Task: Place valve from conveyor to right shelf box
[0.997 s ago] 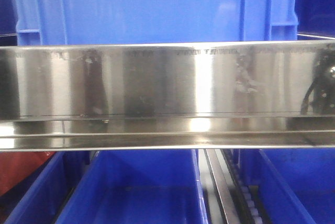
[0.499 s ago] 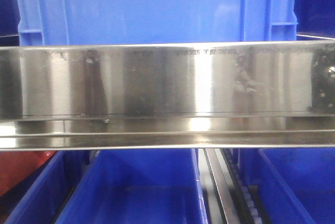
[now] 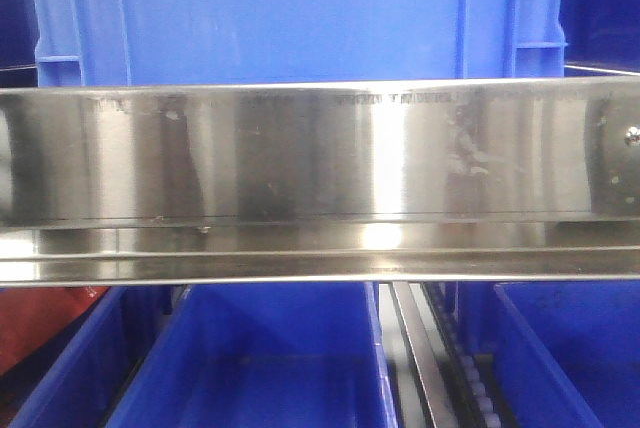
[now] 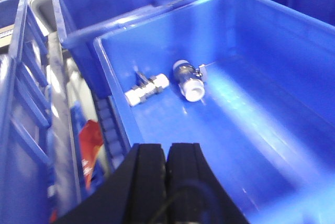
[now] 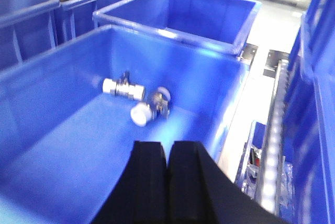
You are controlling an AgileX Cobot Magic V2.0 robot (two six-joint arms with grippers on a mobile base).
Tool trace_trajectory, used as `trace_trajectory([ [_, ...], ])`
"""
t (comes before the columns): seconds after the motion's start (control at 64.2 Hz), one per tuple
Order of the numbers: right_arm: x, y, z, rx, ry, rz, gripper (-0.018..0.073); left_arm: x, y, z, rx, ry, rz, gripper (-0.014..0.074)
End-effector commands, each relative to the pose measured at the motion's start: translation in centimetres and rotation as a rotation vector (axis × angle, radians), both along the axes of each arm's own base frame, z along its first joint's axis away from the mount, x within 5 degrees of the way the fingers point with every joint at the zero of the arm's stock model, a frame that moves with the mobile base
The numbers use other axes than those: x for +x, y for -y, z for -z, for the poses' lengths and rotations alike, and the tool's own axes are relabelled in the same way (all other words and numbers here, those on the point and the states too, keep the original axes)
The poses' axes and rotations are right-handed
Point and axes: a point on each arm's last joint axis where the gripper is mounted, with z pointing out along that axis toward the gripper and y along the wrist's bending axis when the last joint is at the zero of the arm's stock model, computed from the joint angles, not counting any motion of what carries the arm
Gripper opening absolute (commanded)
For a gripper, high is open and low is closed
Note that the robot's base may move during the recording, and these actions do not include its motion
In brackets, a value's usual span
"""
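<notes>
Since the earlier front views, the dark curved reflection at the right end of the steel rail [image 3: 320, 153] has shrunk away, leaving a small bright spot and a faint smudge there; the rest of that view matches. The rail is a broad band of brushed stainless metal, glossy, with vertical light streaks and a stepped lower lip. Behind it stands a large blue plastic crate [image 3: 290, 13] with moulded ribs, and below it more blue bins [image 3: 260, 358] sit beside a narrow roller track [image 3: 470, 388].

In the wrist views the largest thing is the blue shelf box [image 4: 272, 77], a smooth, glossy moulded tub with rounded rim and slightly sloped walls. Similar blue tubs stand beyond and beside it. A red scrap [image 4: 90, 140] lies in the gap to the box's side in the left wrist view.

On the box floor, near the far wall, lie two valves just beside each other: one valve [image 4: 187, 80] with a shiny silver rounded body and a whitish round end, and a second valve [image 4: 147, 89], longer, with white ends and a metallic middle. Whether they touch cannot be told.

The left gripper [image 4: 167, 156] has its black blocky fingers pressed together, gripping nothing, above the box's near edge. The right gripper [image 5: 168, 156] is likewise clenched and empty over the same box.
</notes>
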Motion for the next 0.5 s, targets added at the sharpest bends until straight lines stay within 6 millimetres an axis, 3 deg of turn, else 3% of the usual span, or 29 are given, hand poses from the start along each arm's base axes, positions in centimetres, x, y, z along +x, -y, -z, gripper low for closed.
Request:
trace_trajectory([
  [0.0, -1.9, 1.1, 1.2, 0.027, 0.071, 0.018, -0.0155, -2.1, -0.7, 1.1, -0.063, 0.093, 0.017, -0.0111],
  [0.312, -7.7, 3.7, 9.4, 0.059, 0.130, 0.036, -0.0155, -8.7, -2.9, 8.5, -0.182, 0.248, 0.077, -0.0111],
  [0.483, -9.7, 4.6, 13.5, 0.062, 0.134, 0.041, -0.0155, -10.5, -3.5, 12.3, -0.217, 0.242, 0.086, -0.0111],
])
